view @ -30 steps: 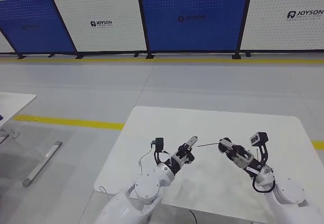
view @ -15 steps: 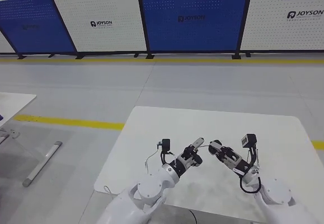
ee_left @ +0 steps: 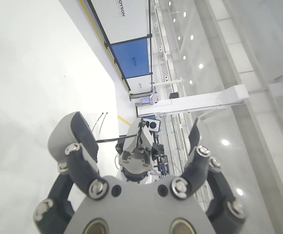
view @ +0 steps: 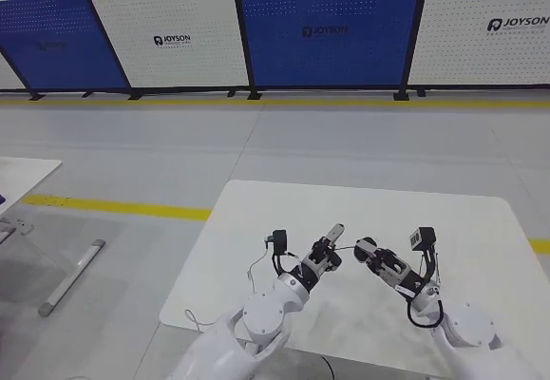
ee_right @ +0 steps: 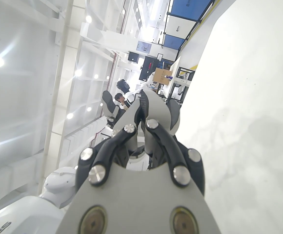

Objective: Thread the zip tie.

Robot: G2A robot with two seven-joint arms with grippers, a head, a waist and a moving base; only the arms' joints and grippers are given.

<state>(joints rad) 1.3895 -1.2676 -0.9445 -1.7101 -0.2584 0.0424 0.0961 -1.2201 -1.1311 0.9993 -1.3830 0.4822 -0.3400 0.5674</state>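
The right claw [view: 363, 249] is hanging above the middle of the bench [view: 445, 214], its fingers [ee_right: 156, 113] pressing together on one end of the zip tie [ee_left: 112, 139]. The tie is sticking out of that grip as a thin black strip, level above the bench and well clear of its top, pointing straight toward the left claw [view: 329, 244]. The left claw is facing the right one from just beside it, also above the bench's middle, and it is standing wide open, holding nothing. The tie's free end is reaching the dark pad [ee_left: 87, 132] of one left finger (whether it is touching the pad or only passing in front of it, I cannot tell), while the other left finger is standing well apart from the tie.
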